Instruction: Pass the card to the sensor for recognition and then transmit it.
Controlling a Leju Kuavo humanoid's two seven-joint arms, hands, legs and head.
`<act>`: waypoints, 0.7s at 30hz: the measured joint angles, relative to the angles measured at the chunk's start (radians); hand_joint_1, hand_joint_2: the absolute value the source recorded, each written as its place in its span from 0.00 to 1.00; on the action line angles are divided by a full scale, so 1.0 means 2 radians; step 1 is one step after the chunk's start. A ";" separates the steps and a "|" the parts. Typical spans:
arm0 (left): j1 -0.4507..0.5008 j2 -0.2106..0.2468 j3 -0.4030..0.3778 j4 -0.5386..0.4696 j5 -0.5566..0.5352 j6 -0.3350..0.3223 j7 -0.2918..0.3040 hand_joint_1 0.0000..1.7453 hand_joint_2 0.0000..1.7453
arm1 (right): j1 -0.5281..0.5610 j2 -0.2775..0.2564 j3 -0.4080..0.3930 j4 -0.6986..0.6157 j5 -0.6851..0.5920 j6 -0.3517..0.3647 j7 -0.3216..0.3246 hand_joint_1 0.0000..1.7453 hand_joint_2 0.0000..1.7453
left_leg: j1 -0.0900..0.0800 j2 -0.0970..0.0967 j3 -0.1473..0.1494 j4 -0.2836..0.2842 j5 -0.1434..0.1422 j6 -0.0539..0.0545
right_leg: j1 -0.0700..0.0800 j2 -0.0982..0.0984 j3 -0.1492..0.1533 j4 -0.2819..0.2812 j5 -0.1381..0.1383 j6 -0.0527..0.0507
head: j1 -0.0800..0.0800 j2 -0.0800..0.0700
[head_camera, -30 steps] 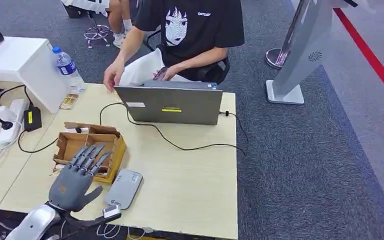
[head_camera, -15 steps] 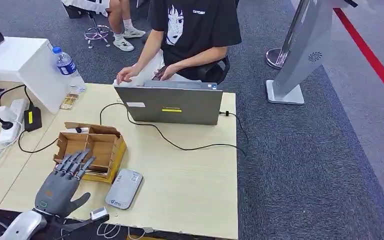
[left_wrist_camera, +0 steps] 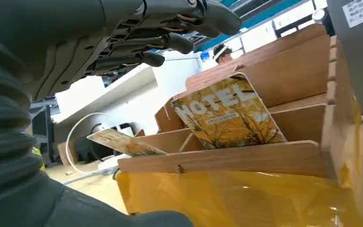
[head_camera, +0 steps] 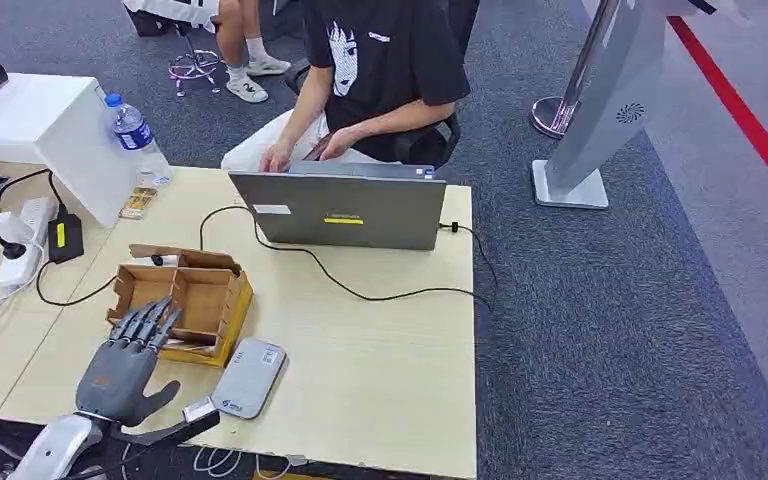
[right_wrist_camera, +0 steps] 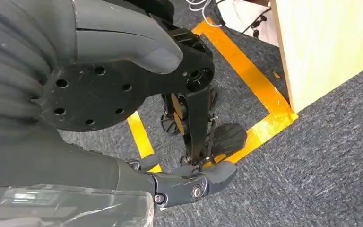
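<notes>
Right now you are at the first step: reaching for a card, with nothing yet picked up. Your left hand sits at about 7 o'clock on the table, fingers spread and empty, their tips over the near edge of the cardboard box. In the left wrist view two yellow cards stand in the box's slots: one card upright against a divider, a second card tilted low toward the hand. The grey sensor lies just beside the box at its 5 o'clock. Your right hand hangs beside the table above the carpet, fingers open, holding nothing. Next, I judge, you lower the left fingers into the slot and pinch one card's top edge, then carry it to the sensor. A person sits at the laptop at 12 o'clock.
</notes>
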 joint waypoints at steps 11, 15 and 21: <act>-0.006 -0.024 0.004 0.003 -0.005 0.008 -0.014 0.45 1.00 | 0.000 0.000 -0.003 0.000 0.002 0.000 0.001 0.00 1.00 | 0.000 0.000 0.000 0.000 0.000 0.000 | 0.000 0.000 0.000 0.000 0.000 0.000 | 0.000 0.000; -0.008 -0.029 0.004 0.003 -0.006 0.010 -0.017 0.93 1.00 | 0.000 0.001 -0.004 0.000 0.005 0.000 0.001 0.00 1.00 | 0.000 0.000 0.000 0.000 0.000 0.000 | 0.000 0.000 0.000 0.000 0.000 0.000 | 0.000 0.000; -0.008 -0.032 0.007 0.003 -0.006 0.012 -0.017 0.94 1.00 | 0.000 0.001 -0.004 0.000 0.007 0.000 0.001 0.00 1.00 | 0.000 0.000 0.000 0.000 0.000 0.000 | 0.000 0.000 0.000 0.000 0.000 0.000 | 0.000 0.000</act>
